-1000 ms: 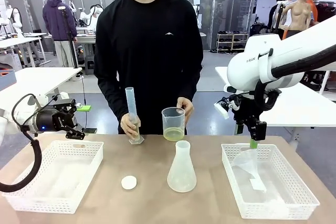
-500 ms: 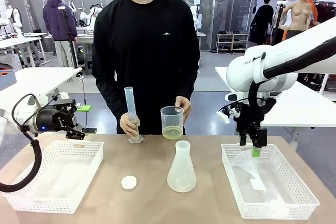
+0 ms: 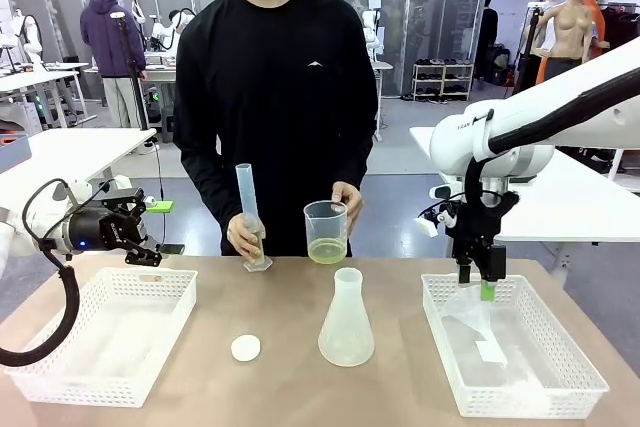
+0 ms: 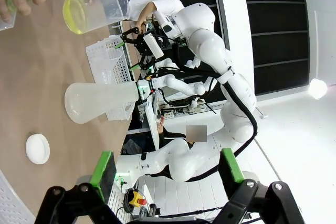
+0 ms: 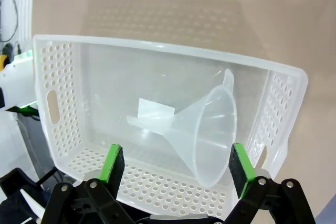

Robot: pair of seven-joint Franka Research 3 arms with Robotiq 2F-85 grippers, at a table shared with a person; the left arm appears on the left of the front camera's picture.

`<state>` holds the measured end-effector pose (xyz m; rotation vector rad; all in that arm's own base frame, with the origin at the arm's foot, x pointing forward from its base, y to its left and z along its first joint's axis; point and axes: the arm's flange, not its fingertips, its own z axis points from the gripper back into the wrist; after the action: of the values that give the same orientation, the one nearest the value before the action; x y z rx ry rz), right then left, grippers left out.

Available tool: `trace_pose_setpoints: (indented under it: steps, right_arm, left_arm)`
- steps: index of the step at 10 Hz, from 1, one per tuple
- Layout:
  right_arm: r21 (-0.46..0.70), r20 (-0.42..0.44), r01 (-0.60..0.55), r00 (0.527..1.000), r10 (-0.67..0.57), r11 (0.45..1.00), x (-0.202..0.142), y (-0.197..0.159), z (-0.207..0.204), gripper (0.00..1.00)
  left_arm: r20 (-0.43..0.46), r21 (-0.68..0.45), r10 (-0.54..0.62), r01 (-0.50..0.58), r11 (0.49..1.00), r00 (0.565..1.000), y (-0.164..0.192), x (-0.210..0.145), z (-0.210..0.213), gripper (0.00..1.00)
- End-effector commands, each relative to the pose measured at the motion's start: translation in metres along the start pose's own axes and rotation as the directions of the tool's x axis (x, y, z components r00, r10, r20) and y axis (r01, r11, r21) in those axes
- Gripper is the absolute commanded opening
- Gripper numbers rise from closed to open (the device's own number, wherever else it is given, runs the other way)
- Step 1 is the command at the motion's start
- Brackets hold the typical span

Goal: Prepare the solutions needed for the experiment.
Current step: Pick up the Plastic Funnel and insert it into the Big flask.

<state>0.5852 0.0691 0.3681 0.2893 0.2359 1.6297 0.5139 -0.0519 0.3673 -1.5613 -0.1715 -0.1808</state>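
Observation:
The solutions show as pale yellow-green liquid (image 3: 328,252) in a clear beaker (image 3: 327,231) that the person holds in one hand at the far edge. The other hand steadies a tall graduated cylinder (image 3: 249,215) on the table. In the left wrist view the same beaker (image 4: 97,8) appears top left. My right gripper (image 3: 484,287) hangs open just over the right basket (image 3: 560,357), above a clear funnel (image 5: 210,135) lying on its side. My right gripper (image 5: 176,163) has nothing between its green pads. My left gripper (image 3: 165,227) hovers open above the left basket's far edge, also empty (image 4: 167,166).
An empty conical flask (image 3: 346,319) stands mid-table, with a small white disc (image 3: 245,348) to its left. The white left basket (image 3: 60,367) sits front left. A slip of white paper (image 5: 155,109) lies in the right basket under the funnel.
My right arm has shifted slightly left and lower over the right basket. The person has drawn the beaker a little left. My left arm has stayed still.

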Motion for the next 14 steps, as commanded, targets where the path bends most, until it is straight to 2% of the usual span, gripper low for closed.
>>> trace_pose_setpoints:
  steps: [1,7,9,10,11,12,13,14]
  right_arm:
    - [0.078,-0.036,0.009,0.999,-0.006,0.997,-0.001,-0.009,0.009,1.0]
    - [0.121,-0.052,0.029,0.998,-0.023,0.992,-0.005,-0.03,-0.016,1.0]
    - [0.138,-0.083,0.02,0.996,-0.008,0.99,-0.006,-0.029,-0.022,1.0]
    - [0.149,-0.094,0.028,0.995,-0.014,0.988,-0.006,-0.029,-0.022,0.82]
    - [0.145,-0.097,0.044,0.995,-0.03,0.988,-0.007,-0.03,-0.021,0.82]
    - [0.138,-0.099,0.043,0.995,-0.03,0.989,-0.007,-0.029,-0.021,0.64]
    - [0.138,-0.091,0.045,0.995,-0.032,0.989,-0.008,-0.029,-0.02,0.77]
    - [0.135,-0.079,0.038,0.996,-0.027,0.99,-0.009,-0.03,-0.021,0.46]
  left_arm:
    - [0.001,0.003,0.004,-0.004,1.0,1.0,-0.001,0.001,-0.001,1.0]
    - [0.001,0.003,0.004,-0.004,1.0,1.0,-0.001,0.001,-0.001,1.0]
    - [0.001,0.003,0.004,-0.004,1.0,1.0,-0.001,0.001,-0.001,1.0]
    - [0.001,0.003,0.004,-0.004,1.0,1.0,-0.001,0.001,-0.001,1.0]
    - [0.001,0.003,0.004,-0.004,1.0,1.0,-0.001,0.001,-0.001,1.0]
    - [0.001,0.003,0.004,-0.004,1.0,1.0,-0.001,0.001,-0.001,1.0]
    - [0.001,0.003,0.004,-0.004,1.0,1.0,-0.001,0.001,-0.001,1.0]
    - [0.001,0.003,0.004,-0.004,1.0,1.0,-0.001,0.001,-0.001,1.0]
